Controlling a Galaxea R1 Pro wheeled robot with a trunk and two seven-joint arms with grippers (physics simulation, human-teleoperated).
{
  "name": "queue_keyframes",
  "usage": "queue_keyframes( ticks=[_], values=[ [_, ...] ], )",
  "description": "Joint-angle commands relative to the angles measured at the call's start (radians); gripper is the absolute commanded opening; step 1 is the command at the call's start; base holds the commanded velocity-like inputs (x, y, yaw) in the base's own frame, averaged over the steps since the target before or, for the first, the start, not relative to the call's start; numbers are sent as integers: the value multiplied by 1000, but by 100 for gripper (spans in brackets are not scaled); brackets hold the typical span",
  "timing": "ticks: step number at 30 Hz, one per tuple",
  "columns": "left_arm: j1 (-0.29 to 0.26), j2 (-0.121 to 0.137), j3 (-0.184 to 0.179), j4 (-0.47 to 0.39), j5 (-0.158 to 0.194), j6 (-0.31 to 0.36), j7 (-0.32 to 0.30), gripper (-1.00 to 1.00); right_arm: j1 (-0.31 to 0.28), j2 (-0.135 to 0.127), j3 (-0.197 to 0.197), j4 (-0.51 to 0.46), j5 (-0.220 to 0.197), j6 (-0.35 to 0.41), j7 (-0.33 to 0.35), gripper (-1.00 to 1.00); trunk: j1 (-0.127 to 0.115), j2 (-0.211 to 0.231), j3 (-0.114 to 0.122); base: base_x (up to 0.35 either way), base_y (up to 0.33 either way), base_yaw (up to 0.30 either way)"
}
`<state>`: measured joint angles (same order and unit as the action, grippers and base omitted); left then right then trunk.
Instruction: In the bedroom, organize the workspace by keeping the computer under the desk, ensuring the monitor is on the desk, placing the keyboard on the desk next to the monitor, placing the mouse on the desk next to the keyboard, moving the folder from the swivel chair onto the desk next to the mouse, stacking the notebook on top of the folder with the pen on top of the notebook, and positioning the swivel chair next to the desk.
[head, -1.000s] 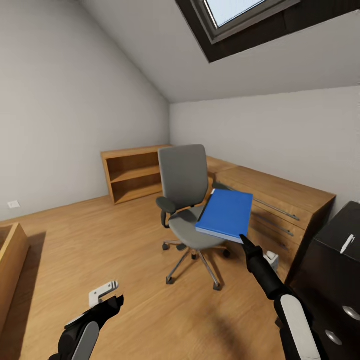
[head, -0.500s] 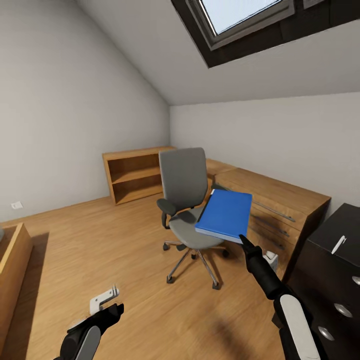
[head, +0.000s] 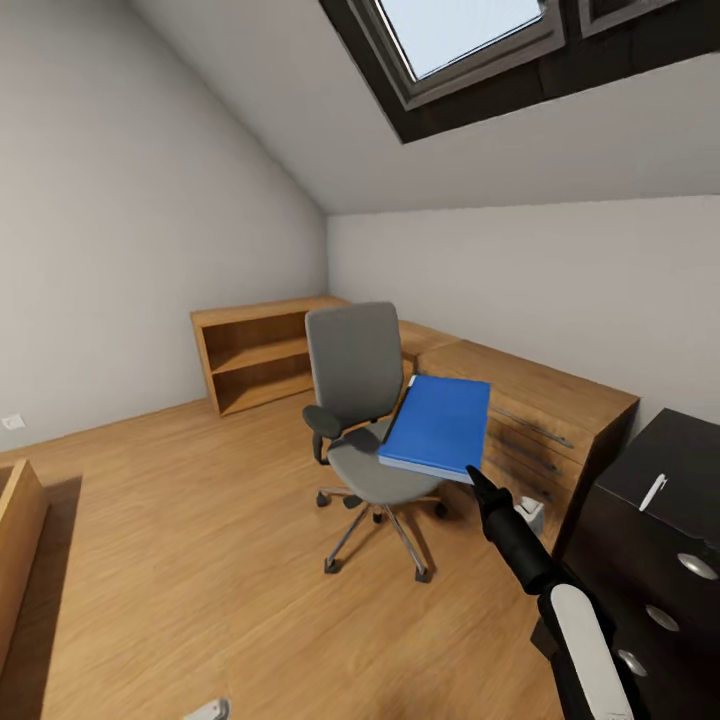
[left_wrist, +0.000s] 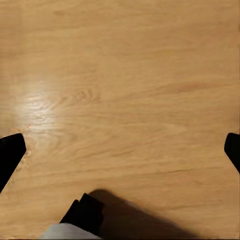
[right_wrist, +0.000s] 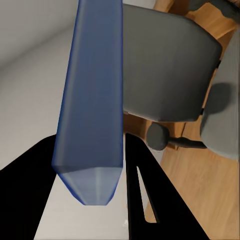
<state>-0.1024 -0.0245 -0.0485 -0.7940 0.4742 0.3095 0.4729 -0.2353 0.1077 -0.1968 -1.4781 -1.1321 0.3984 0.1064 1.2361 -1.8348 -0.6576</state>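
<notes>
Folder step: right end effector (head: 478, 478) clamped on folder (head: 436, 427) corner, swivel chair (head: 362, 400) just beyond. Left end effector (left_wrist: 120, 150) fingers apart over floor. Next: carry to counter, pos unseen.

**No readable text anywhere**

No words, labels, brand marks, numbers or signs can be read in any of the 3 views. The folder (head: 437, 426) shows a plain blue cover in the head view, and its edge (right_wrist: 92, 100) in the right wrist view is equally blank. The swivel chair (head: 357, 400) carries no logo on its grey back or seat. The dark cabinet (head: 640, 540) has bare fronts with round knobs, and the white pen (head: 652, 492) lying on it is too small to show any print. The wooden floor (left_wrist: 120, 100) is unmarked.
</notes>
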Motion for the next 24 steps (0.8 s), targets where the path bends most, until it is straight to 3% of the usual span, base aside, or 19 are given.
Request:
queue_keyframes(
  ticks=[1,3,7,14,24],
  values=[
    [0,1,-15,101,-27,-87,6,100,-1,1,0,-1,-1,8,2,-100,-4,7,2,0,0,-259],
    [0,1,-20,151,-60,-141,1,100,-1,0,1,-4,11,9,3,-100,-12,21,9,0,0,-254],
    [0,2,-23,193,-82,-174,-23,100,-1,0,2,-5,22,10,3,-100,-27,49,21,0,0,-245],
    [0,1,-24,240,-89,-193,-72,100,-1,-1,40,-6,27,8,1,-100,-54,98,43,0,0,-241],
    [0,-1,-24,307,-90,-240,-82,100,6,-6,43,-25,25,8,3,-100,-92,168,71,0,0,-213]
  ],
)
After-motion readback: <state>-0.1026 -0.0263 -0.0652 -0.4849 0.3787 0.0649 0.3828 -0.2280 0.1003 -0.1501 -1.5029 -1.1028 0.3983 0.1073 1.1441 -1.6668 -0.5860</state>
